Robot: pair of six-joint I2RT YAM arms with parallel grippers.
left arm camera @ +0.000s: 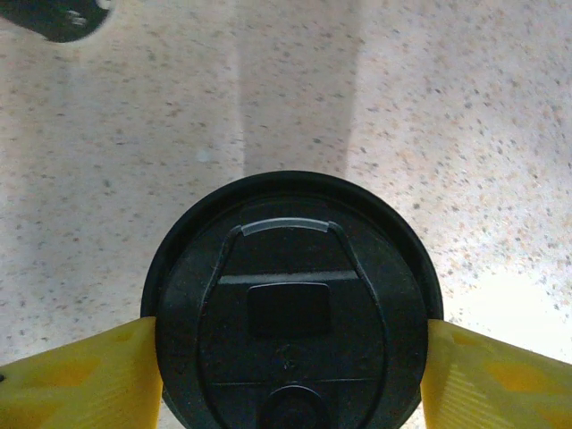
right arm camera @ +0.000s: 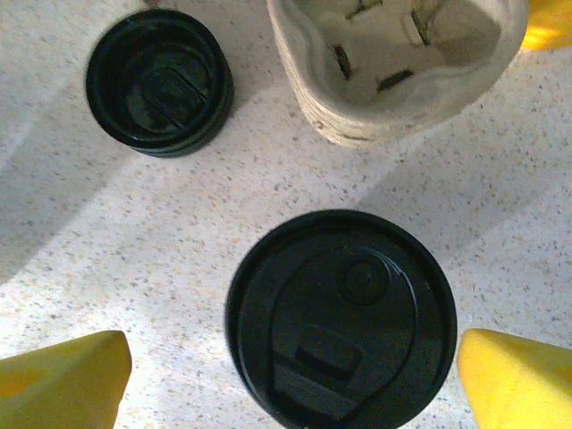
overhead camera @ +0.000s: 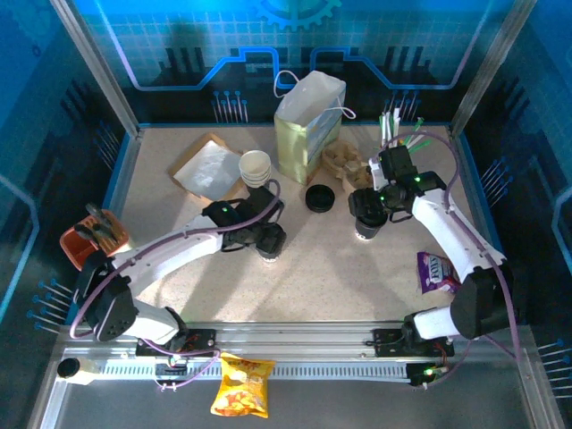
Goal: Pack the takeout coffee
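A takeout coffee [overhead camera: 270,254], a dark cup under a round black lid [left arm camera: 290,299], stands mid-table. My left gripper [overhead camera: 267,238] [left arm camera: 290,380] is straight above it. Both yellow fingers [left arm camera: 85,380] meet the lid's sides with no gap, and their inner edges are hidden under the rim. A second lidded cup [overhead camera: 366,232] [right arm camera: 341,317] stands to the right. My right gripper [overhead camera: 369,213] [right arm camera: 295,384] hangs open over it, and table shows between each yellow finger [right arm camera: 63,380] and that lid.
A stack of bare black lids [overhead camera: 319,197] [right arm camera: 159,82] lies between the arms, with a pulp cup carrier [overhead camera: 344,161] [right arm camera: 393,89] behind it. A paper bag [overhead camera: 308,125] and lidless cups [overhead camera: 256,168] stand at the back. A purple packet [overhead camera: 435,271] lies at the right.
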